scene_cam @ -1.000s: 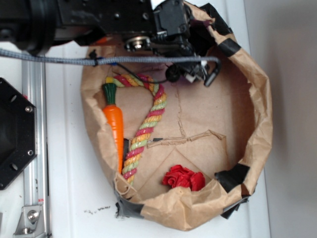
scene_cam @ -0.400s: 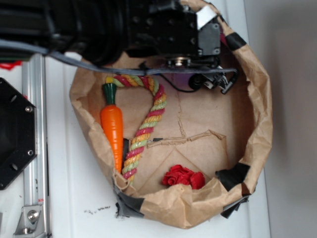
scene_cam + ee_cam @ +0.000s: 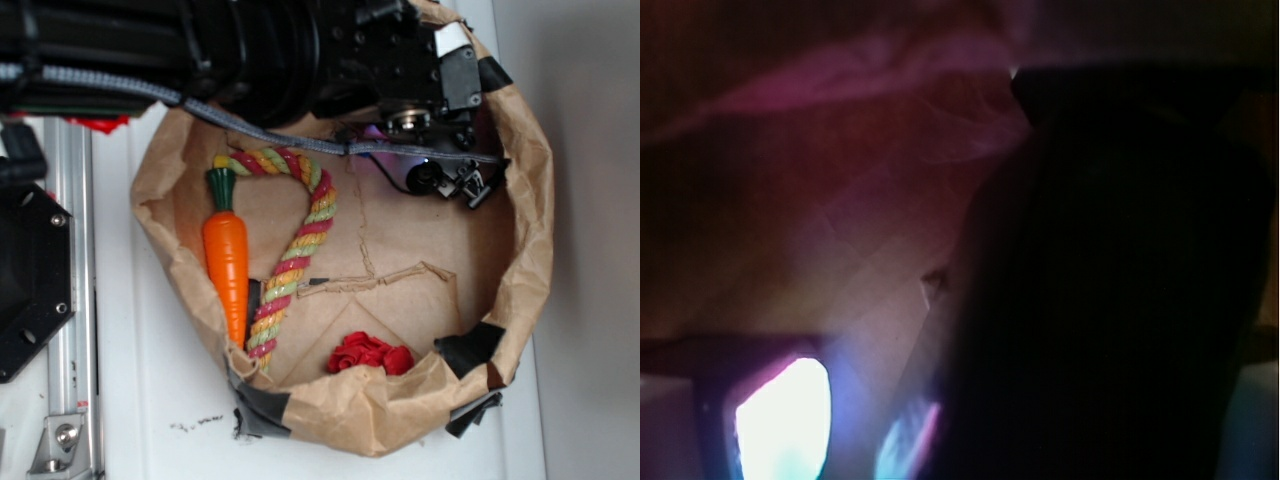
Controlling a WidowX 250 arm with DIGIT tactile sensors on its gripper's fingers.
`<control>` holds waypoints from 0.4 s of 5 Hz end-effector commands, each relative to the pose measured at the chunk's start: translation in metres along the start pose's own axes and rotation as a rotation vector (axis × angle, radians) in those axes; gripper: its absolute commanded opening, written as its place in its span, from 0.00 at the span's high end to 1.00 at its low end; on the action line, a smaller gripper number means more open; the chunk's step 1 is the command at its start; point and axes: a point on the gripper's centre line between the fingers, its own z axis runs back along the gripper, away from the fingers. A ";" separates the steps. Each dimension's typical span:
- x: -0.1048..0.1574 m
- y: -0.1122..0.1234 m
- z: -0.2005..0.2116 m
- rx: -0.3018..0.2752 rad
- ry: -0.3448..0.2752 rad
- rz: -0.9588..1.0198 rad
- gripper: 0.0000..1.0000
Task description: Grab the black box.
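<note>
The black box is not to be made out in the exterior view; it is hidden or out of sight. My gripper point(image 3: 468, 187) hangs low inside the brown paper bag point(image 3: 520, 230) at its upper right, close to the wall, and the arm point(image 3: 300, 50) covers the bag's top. Its fingers are small and blurred, so their spacing cannot be read. In the wrist view a large dark shape point(image 3: 1110, 280) fills the right half against dim brown paper point(image 3: 820, 200); I cannot tell what it is.
Inside the bag lie an orange carrot toy point(image 3: 227, 260), a striped rope point(image 3: 295, 250) and a red crumpled piece point(image 3: 372, 354). Black tape point(image 3: 468, 346) patches the rim. A black hexagonal plate point(image 3: 25, 290) and a metal rail point(image 3: 70, 330) sit to the left.
The arm and gripper have moved to the right and slightly down along the bag's upper wall. The bag's left side has shifted a little. The toys have stayed put.
</note>
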 end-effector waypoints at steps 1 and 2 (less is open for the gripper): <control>-0.005 0.004 0.026 -0.029 -0.020 -0.023 1.00; -0.024 -0.012 0.072 -0.081 -0.037 -0.230 1.00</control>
